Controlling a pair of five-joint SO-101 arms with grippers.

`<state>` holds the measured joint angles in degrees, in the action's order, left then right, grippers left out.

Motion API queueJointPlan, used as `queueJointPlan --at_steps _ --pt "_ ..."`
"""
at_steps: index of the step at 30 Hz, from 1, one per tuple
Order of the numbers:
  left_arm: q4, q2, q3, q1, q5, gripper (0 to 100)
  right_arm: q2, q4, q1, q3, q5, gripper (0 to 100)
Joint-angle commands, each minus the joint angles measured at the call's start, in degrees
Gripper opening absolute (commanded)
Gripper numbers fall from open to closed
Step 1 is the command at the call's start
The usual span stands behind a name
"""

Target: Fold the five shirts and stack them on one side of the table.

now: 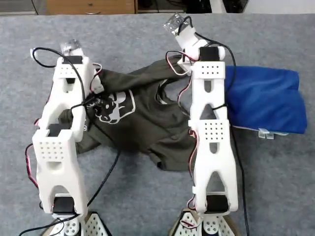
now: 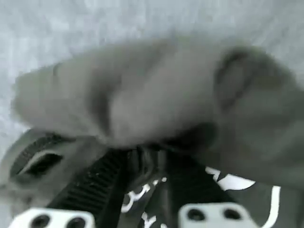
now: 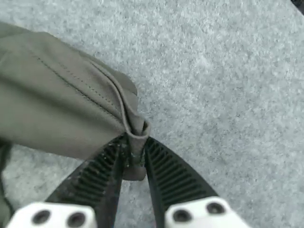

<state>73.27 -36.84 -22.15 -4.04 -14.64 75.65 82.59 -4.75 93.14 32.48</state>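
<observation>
A dark olive shirt [image 1: 142,123] with a white graphic lies crumpled on the grey table, between the two arms. My left gripper [image 1: 95,93] is at the shirt's left edge, beside the graphic. In the left wrist view it [image 2: 142,161] is slightly open at a bunched fold of the olive shirt [image 2: 156,95]. At the shirt's far right corner my right gripper [image 1: 173,64] is shut on a hem. The right wrist view shows its black ribbed fingers [image 3: 164,168] pinching that folded edge of the shirt [image 3: 61,109] just above the table. A folded blue shirt [image 1: 266,101] lies at the right side.
Grey felt-like table cover [image 1: 123,39] stretches bare along the far edge and at the near middle [image 1: 138,196]. Cables hang off both arms over the shirt. A wooden cabinet [image 1: 91,6] stands beyond the table's far edge.
</observation>
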Motion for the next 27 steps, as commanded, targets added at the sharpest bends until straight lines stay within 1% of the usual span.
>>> queueJointPlan --at_steps 1,4,6,9,12,14,16,19,21,24,27 --pt "5.89 0.66 -1.05 -0.53 -5.80 24 -0.92 -1.32 1.19 2.33 -0.44 0.2" --pt "11.87 4.35 -8.26 -3.60 -7.47 24 -0.92 -1.32 1.01 2.24 -0.18 0.2" --pt "15.47 7.16 -13.71 -4.04 -8.53 23 -0.92 -1.32 1.01 2.24 -0.09 0.2" --pt "20.40 11.30 -18.29 -2.02 -8.62 23 -0.84 -1.32 1.01 2.15 -0.09 0.2" --pt "23.12 13.93 -18.64 0.18 -8.53 23 -0.84 -1.32 1.10 2.07 0.00 0.2" --pt "22.77 14.73 -18.64 -0.35 -8.88 23 -0.84 -1.32 1.19 2.07 0.00 0.2" --pt "19.25 14.46 -18.64 -3.87 -10.73 23 -0.84 -1.32 1.19 2.07 0.00 0.2" --pt "12.75 11.91 -18.64 -10.90 -20.92 23 -0.84 -1.32 1.19 2.07 0.00 0.2" --pt "10.29 9.45 -18.73 -13.89 -26.46 23 -0.84 -1.32 1.19 2.07 0.00 0.2" --pt "9.58 5.14 -19.08 -15.30 -30.15 23 0.31 -1.49 1.10 2.33 0.09 0.2" --pt "9.58 1.10 -19.08 -14.24 -31.91 23 1.36 -2.90 0.92 2.33 0.09 0.2"
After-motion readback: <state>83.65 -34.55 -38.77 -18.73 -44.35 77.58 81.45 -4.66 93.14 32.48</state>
